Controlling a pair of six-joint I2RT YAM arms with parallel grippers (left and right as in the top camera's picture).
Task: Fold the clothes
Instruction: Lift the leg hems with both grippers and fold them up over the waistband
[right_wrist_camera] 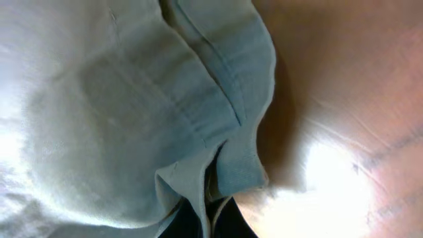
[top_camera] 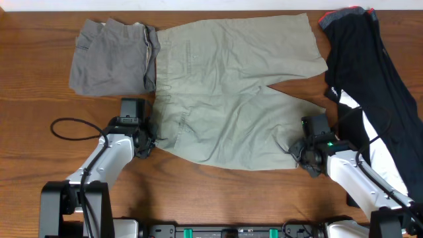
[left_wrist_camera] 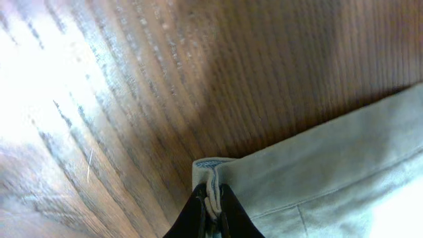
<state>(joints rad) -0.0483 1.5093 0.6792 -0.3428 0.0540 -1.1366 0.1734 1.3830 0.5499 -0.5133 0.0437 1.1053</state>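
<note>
Across the middle of the table [top_camera: 33,99], the khaki shorts [top_camera: 225,92] lay spread flat, with the waistband toward the left edge and both legs toward the right edge. I judged the cloth to be light, soft and limp. It looked like a woven cotton with no stiffness of its own, likely to sag between two held points and to drag on the wood rather than slide freely. The firmest places to take hold were the stitched edges, where the layers are doubled.

The left gripper [top_camera: 151,140] was closed on the waistband corner [left_wrist_camera: 208,168] nearest the table's near edge, with the seam pinched upright between its dark fingertips. The right gripper [top_camera: 295,151] was closed on the hem [right_wrist_camera: 241,168] of the near leg, with a small fold of fabric bunched between its jaws.

The grey shorts [top_camera: 109,56], a compact, thicker-looking rectangle, sat folded toward the far left corner, touching the khaki waistband. The black garment [top_camera: 370,73], long and smooth, lay draped along the right edge, just beside the legs. The table surface was dark wood with a ribbed grain.
</note>
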